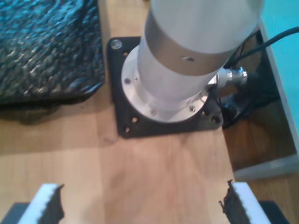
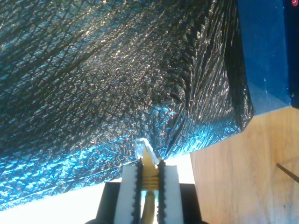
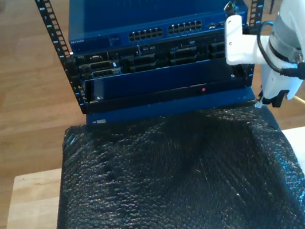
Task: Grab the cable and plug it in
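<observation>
Gripping the thin pale yellow network cable (image 2: 149, 205) by its clear plug (image 2: 145, 148), my second claw (image 2: 149, 170) closed, above black bubble-wrap sheet (image 3: 180, 180) | at exterior view's right, near blue rack switch (image 3: 148, 16) | my first claw (image 1: 140, 205) wide open, empty, over wooden desk (image 1: 154, 172).

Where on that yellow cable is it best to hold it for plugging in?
Just behind the clear plug, on the ribbed boot, pinched from both flat sides as my second gripper does now. That leaves the plug tip free, pointing forward toward the switch ports.
</observation>
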Controlling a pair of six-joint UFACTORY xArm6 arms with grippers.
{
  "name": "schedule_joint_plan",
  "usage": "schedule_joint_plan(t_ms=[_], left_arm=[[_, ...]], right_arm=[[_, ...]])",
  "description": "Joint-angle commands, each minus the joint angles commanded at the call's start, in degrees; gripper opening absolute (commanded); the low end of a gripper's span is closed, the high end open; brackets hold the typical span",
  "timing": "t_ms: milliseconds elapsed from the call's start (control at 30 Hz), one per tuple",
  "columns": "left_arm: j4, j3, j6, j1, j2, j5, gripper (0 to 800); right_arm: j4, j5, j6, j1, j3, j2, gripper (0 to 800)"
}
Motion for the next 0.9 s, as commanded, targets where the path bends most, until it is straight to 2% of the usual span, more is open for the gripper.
schedule_joint_plan(t_ms=[300, 433, 533, 667, 900], left_arm=[[3.87, 11.16, 3.78, 3.78, -1.67, -9.05, 800], [4.22, 13.89, 3.96, 4.48, -2.11, -11.78, 800], [4.13, 15.3, 4.84, 4.92, -3.87, -14.51, 800], [4.13, 17.41, 6.33, 5.71, -5.98, -15.65, 800], [3.96, 20.75, 7.21, 6.07, -7.82, -18.73, 800]], right_arm=[[0.09, 0.0, 0.09, 0.0, 0.26, 0.0, 0], [0.09, 0.0, 0.18, 0.09, 1.23, 0.0, 0], [0.09, 0.0, 0.18, 0.26, 1.49, 0.0, 0], [0.0, 0.0, 0.26, 0.26, 2.02, 0.0, 0], [0.09, -0.09, 0.62, 0.26, 2.37, 0.09, 0]])
